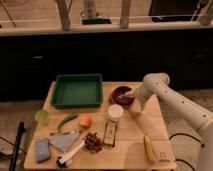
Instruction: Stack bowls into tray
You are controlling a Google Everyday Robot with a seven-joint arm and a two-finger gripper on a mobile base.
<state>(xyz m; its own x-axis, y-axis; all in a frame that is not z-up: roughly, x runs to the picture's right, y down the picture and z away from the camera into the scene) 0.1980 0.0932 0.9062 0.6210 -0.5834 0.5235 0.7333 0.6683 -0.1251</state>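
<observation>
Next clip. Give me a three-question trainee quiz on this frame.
1. True or false: the bowl lies inside the tray.
2. Where is the claw? A: at the bowl's right rim. B: over the tray. C: out of view.
3. Fill in: the tray's colour is ___.
Key: 1 false; 2 A; 3 green.

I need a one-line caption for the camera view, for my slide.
The gripper sits at the rim of the maroon bowl, right of the green tray.
</observation>
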